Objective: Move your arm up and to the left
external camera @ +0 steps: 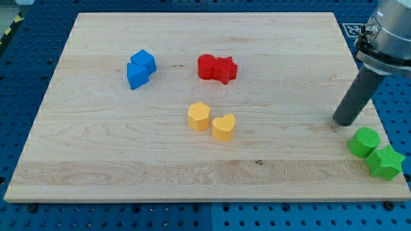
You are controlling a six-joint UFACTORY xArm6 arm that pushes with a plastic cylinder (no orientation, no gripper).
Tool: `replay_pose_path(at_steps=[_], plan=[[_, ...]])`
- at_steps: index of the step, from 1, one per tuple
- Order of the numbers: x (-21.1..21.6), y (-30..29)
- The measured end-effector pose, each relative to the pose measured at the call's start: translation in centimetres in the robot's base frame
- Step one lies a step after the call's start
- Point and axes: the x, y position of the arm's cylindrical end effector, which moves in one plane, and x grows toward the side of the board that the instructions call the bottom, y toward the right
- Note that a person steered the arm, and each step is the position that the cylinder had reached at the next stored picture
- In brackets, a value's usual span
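Observation:
My tip (342, 122) rests on the wooden board (128, 147) near its right edge, just up and left of a green cylinder (364, 142) and a green star (384, 163). Two blue blocks sit together at the upper left: a blue cube (144, 61) and a second blue block (137, 76). A red cylinder (206, 67) touches a red star (225, 69) at the top centre. A yellow hexagon (199, 116) and a yellow heart (223, 128) sit side by side in the middle. All these lie far to the left of my tip.
The arm's grey body (388, 32) rises at the view's top right. A blue perforated table (26, 77) surrounds the board. The green star lies partly over the board's right edge.

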Motion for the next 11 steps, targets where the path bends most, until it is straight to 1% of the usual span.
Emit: replay_pose_path(at_steps=[2, 5, 6, 8, 10, 11], plan=[[-3.0, -2.3], [-8.7, -4.6], [-9.9, -5.0], [-10.5, -5.9], [-12.1, -10.5], [-13.5, -13.3]])
